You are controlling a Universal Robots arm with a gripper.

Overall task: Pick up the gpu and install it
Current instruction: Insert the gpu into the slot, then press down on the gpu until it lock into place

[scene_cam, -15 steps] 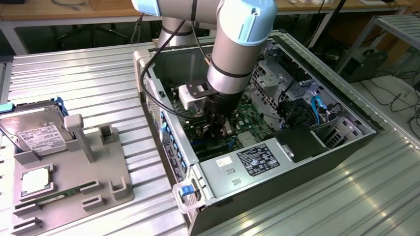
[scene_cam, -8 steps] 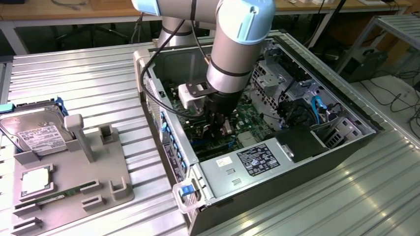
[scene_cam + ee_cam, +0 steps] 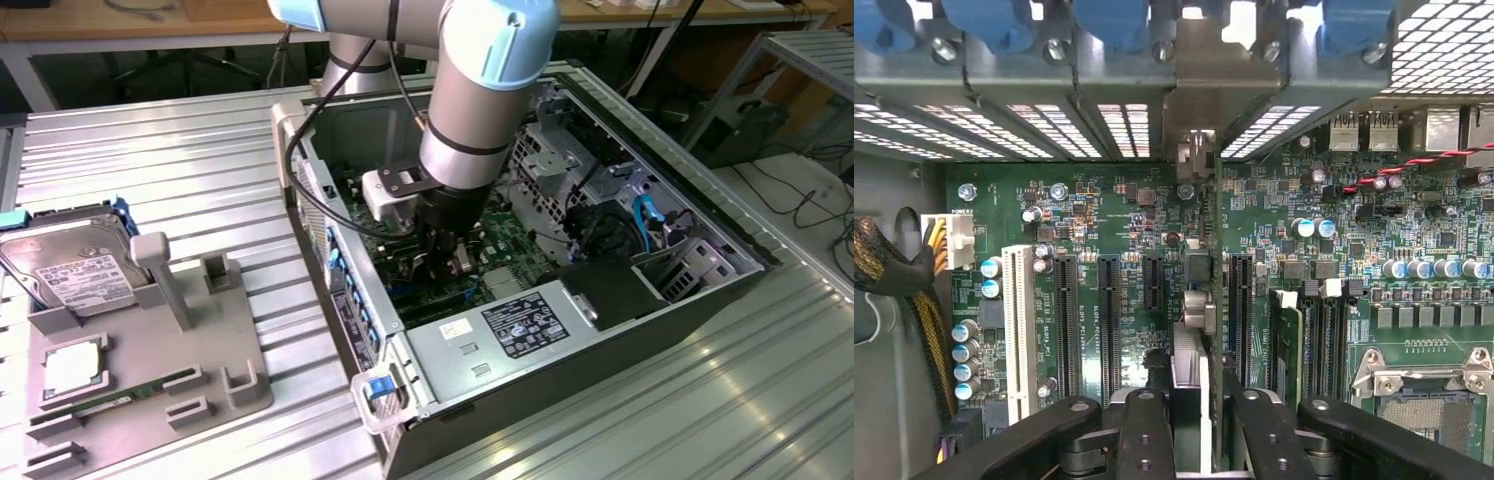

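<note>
My end effector (image 3: 1194,400) pinches the gpu (image 3: 1192,300) edge-on, low inside the computer case (image 3: 441,350), its bracket toward 12 o'clock. If it sits off its slot (image 3: 1239,305), pressing could bend the card or scrape the motherboard (image 3: 1104,210).

No legible text, seemingly.

The open computer case (image 3: 534,300) lies on the table (image 3: 200,160), with a parts holder (image 3: 160,340) well apart at the exterior view's left (a hard drive (image 3: 74,270) leans in it). Inside the case, the claw (image 3: 447,262) reaches down over the motherboard (image 3: 1104,220), the gpu (image 3: 1199,300) standing edge-on between its fingers (image 3: 1144,420) among the expansion slots (image 3: 1066,320).
</note>
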